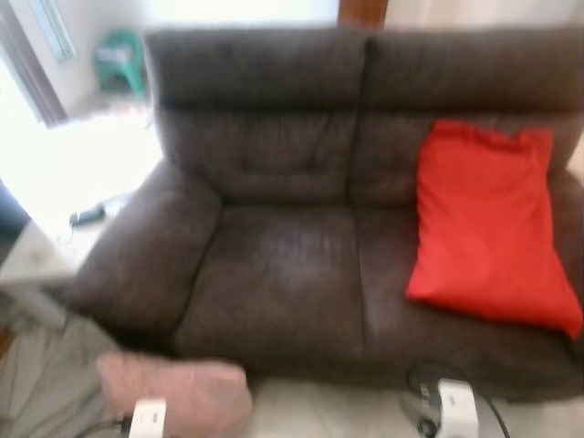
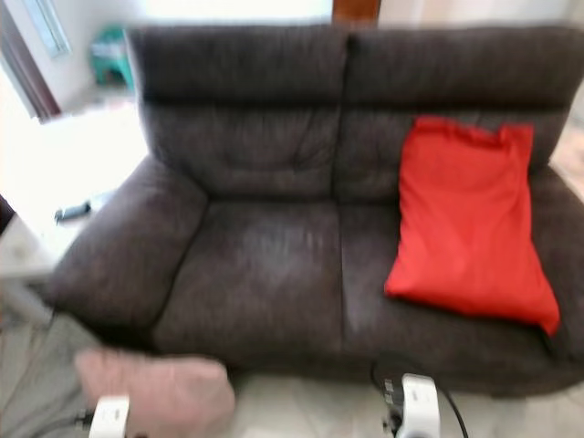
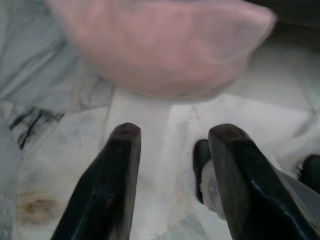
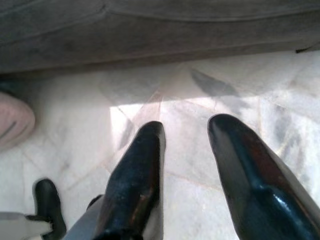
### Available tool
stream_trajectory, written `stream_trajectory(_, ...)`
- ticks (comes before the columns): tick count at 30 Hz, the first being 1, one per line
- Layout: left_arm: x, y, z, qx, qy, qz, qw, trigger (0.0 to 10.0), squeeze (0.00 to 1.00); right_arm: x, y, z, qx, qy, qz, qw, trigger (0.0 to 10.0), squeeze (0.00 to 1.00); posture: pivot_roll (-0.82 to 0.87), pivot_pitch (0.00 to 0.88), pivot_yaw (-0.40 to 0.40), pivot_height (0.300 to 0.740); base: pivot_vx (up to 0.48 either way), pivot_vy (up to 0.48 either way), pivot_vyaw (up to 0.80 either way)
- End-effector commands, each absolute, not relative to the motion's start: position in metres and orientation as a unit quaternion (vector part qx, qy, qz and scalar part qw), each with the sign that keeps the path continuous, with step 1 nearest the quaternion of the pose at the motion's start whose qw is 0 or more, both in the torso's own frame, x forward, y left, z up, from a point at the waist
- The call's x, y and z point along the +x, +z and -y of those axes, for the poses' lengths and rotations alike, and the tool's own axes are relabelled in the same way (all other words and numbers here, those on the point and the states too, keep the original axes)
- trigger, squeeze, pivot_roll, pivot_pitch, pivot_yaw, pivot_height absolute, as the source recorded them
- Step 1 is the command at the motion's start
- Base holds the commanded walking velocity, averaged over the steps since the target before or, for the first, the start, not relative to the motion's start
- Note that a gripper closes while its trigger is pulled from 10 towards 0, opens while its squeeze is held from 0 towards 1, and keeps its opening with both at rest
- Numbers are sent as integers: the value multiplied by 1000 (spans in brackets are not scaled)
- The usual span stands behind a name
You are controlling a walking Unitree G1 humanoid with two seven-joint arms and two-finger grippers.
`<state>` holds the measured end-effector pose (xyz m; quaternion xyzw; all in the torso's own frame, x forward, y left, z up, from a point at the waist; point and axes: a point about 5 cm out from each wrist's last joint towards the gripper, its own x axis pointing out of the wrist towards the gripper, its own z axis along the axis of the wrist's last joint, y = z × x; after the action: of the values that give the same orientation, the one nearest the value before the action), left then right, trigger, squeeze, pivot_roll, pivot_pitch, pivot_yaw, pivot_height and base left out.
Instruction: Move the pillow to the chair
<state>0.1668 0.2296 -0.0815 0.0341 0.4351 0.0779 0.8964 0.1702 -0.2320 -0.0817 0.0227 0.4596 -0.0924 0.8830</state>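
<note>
We faced a dark brown two-seat fabric sofa [image 1: 301, 219] that spanned nearly the whole head view, its front edge meeting a pale marbled stone floor [image 4: 200, 100]. A large red fabric pillow [image 1: 488, 224] leaned against the backrest on the sofa's right seat, its lower corner reaching toward the right armrest; the left seat lay bare. Beside the left armrest stood a low white table [image 1: 41, 251] carrying a small dark object [image 1: 87, 215], too blurred for us to identify, and farther back a green plastic stool [image 1: 120, 59] sat near the bright window. A soft pink cushion [image 1: 178, 392] lay on the floor by the sofa's left front corner.

Our left wrist view brought that pink cushion close, just ahead of the left pincer [image 3: 172, 145], whose black fingers stood apart and held nothing. Our right wrist view showed the right pincer [image 4: 187, 135], fingers likewise spread and unladen, over open floor before the sofa's base.
</note>
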Motion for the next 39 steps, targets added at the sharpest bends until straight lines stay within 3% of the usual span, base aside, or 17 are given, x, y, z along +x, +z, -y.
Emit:
stream_trajectory(1,148,-87,-241,40,88,-462,882,10000,0,177,-80,225,27,-82,-453,887,10000,0,26,0,23,740,0,289,0)
stream_trajectory(11,141,-88,-246,38,93,-464,880,10000,0,177,-80,226,31,-87,-454,887,10000,0,28,0,21,740,0,292,0)
stream_trajectory(24,160,-88,-220,33,79,-455,887,10000,0,178,-80,226,33,-85,-453,887,10000,0,27,0,16,740,0,325,0)
stream_trajectory(39,148,-90,-229,33,86,-463,882,10000,0,178,-79,227,33,-85,-453,887,10000,0,26,0,15,740,0,408,0)
